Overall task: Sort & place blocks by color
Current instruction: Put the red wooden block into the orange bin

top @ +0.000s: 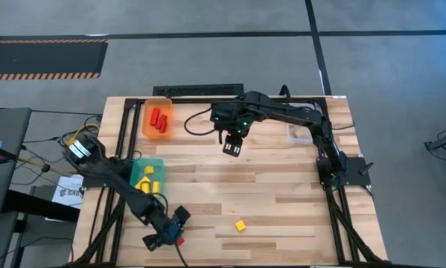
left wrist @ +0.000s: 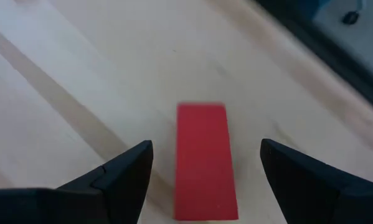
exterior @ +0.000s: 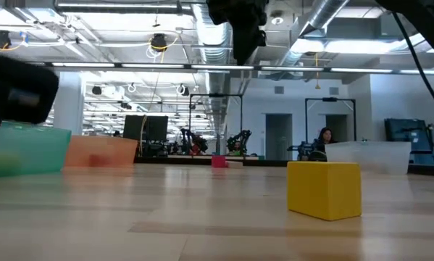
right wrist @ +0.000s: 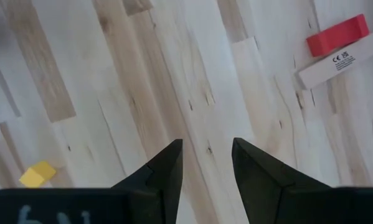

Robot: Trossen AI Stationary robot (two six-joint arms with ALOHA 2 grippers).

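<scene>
Where left pincer [left wrist: 205,180] gapes, red block [left wrist: 203,160] between

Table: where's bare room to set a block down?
Bare: the middle of the table, between the right gripper and the yellow cube, and the right half. Crowded: the left edge, with the orange bin, teal bin and left gripper.

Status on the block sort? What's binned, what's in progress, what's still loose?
Done: red blocks sit in the orange bin, yellow blocks in the teal bin.
In hand: the left pincer is open around a red bar on the table, not yet gripping.
Left: that bar, a loose yellow cube and another red block. The right pincer hovers open, empty.
</scene>
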